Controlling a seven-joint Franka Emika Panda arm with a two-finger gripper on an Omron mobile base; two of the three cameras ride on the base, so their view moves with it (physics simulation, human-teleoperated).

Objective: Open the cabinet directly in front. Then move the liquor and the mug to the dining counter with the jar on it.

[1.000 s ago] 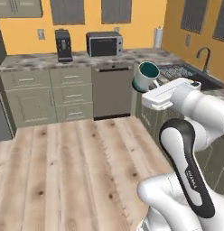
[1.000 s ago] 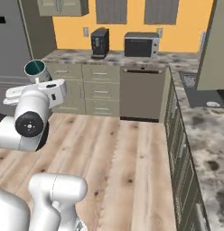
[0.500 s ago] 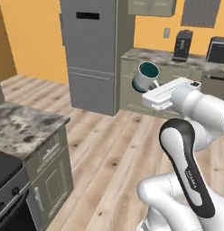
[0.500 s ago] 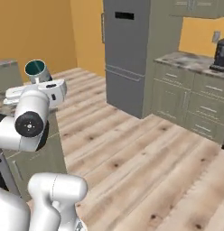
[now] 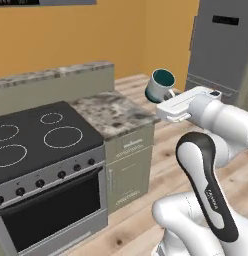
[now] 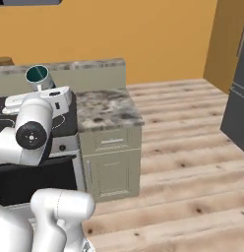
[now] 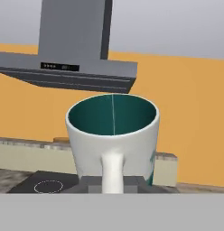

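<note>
The mug [image 5: 160,85] is held by its handle in the closed claw [image 5: 163,98], mouth tilted up and forward — the dining desk for it cannot be made out, a stove [image 5: 36,145] lying ahead.

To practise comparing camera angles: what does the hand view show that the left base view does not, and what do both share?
Hand view alone: the chimney of a grey range hood on the orange wall above the mug, and the mug's loop handle facing the camera.
Left base view alone: the stove's front with its oven door, the marble worktop over a drawer cabinet, the grey fridge and the wooden floor.
Both: the white mug with its teal inside, held upright by the shut tool.
</note>
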